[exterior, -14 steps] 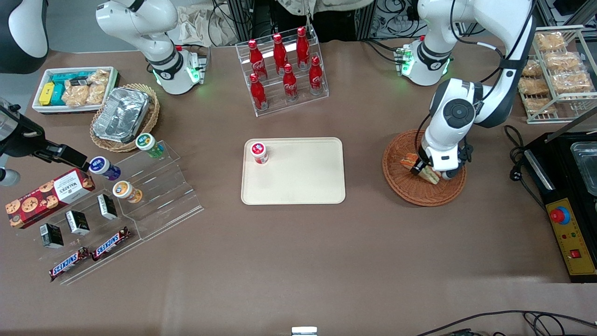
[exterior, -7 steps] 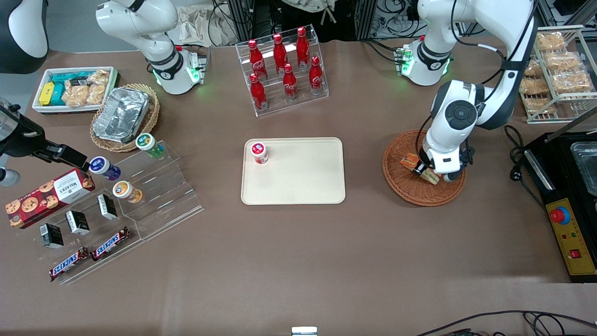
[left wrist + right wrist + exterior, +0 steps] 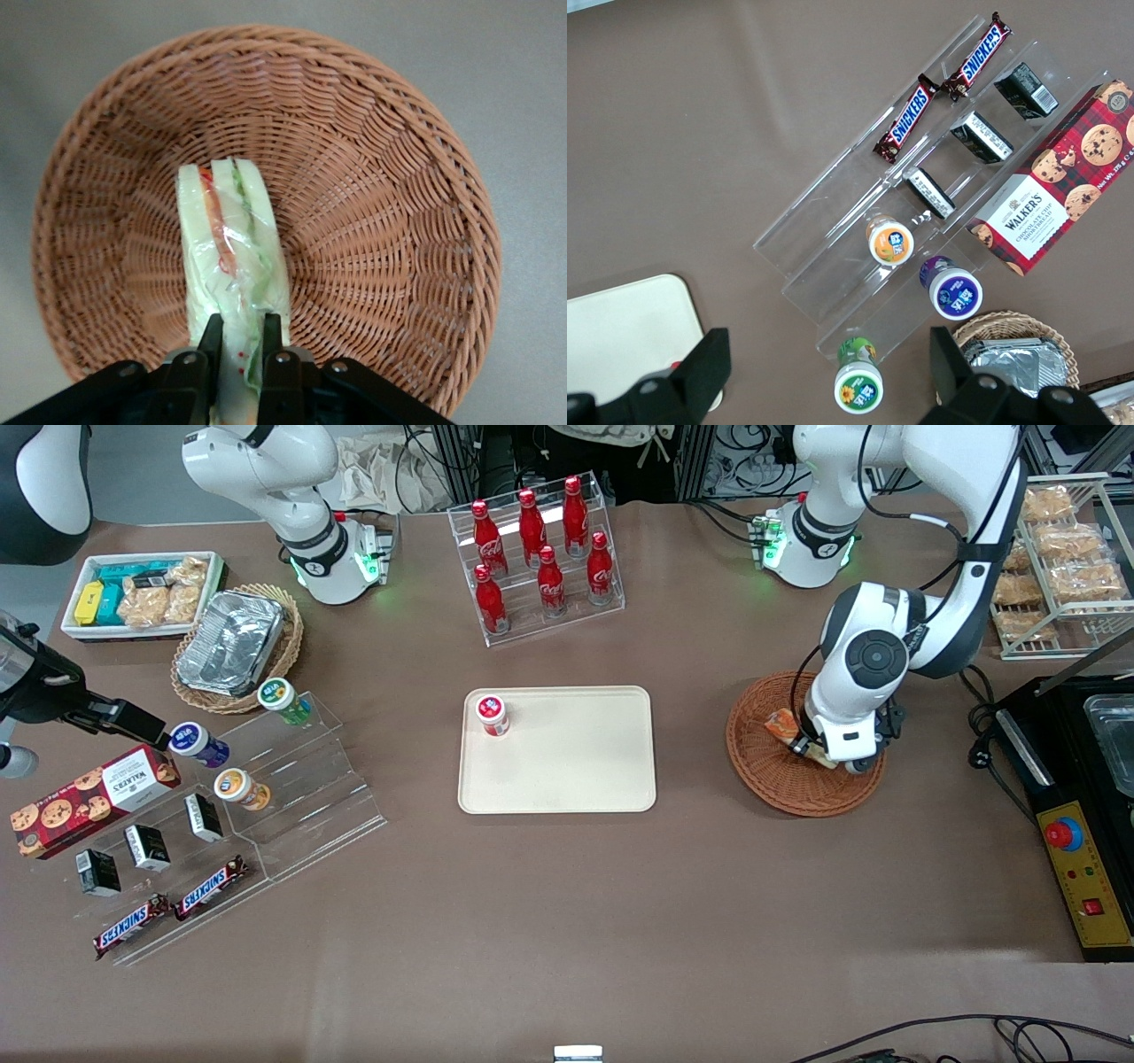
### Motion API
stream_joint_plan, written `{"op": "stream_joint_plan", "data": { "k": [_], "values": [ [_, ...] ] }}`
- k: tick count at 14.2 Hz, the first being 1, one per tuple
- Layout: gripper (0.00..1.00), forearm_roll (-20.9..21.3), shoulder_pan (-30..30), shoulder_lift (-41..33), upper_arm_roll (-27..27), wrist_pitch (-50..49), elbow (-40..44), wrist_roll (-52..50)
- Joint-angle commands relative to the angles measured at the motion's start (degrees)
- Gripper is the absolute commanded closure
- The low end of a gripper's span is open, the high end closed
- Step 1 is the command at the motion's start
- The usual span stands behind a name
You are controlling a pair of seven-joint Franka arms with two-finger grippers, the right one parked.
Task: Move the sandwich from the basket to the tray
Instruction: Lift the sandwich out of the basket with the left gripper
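Observation:
The sandwich (image 3: pixel 232 257), a plastic-wrapped wedge of pale bread with red and green filling, lies in the round reddish-brown wicker basket (image 3: pixel 381 221). My left gripper (image 3: pixel 238 335) is shut on its middle, a black finger pressed on each side. In the front view the gripper (image 3: pixel 811 748) is over the basket (image 3: pixel 775 784) with the sandwich (image 3: pixel 783 724) sticking out toward the tray. The cream tray (image 3: pixel 576 766) lies flat mid-table, beside the basket toward the parked arm's end.
A small red-lidded jar (image 3: pixel 492 715) stands on a tray corner. A clear rack of red bottles (image 3: pixel 536 558) stands farther from the front camera than the tray. A black appliance (image 3: pixel 1085 797) and a wire rack of snacks (image 3: pixel 1059 558) lie beside the basket at the working arm's end.
The gripper has closed on the sandwich. The wrist shifted slightly toward the front camera.

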Motion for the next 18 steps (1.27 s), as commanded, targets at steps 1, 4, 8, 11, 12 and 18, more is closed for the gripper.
{"op": "stream_joint_plan", "data": {
  "k": [1, 4, 8, 11, 12, 18],
  "values": [
    [1.0, 1.32, -0.4, -0.49, 0.0, -9.61, 6.76, 0.96],
    [1.0, 0.44, -0.4, -0.49, -0.09, -18.06, 14.85, 6.67],
    [1.0, 0.35, -0.49, -0.67, -0.62, -27.81, 23.64, 13.07],
    [1.0, -1.31, -0.4, -0.75, -0.44, -37.57, 31.12, 23.69],
    [1.0, -2.54, -0.32, -1.19, -0.27, -39.86, 32.96, 27.21],
    [1.0, -5.89, 0.21, -3.3, -0.44, -42.87, 36.32, 33.13]
  ]
}}
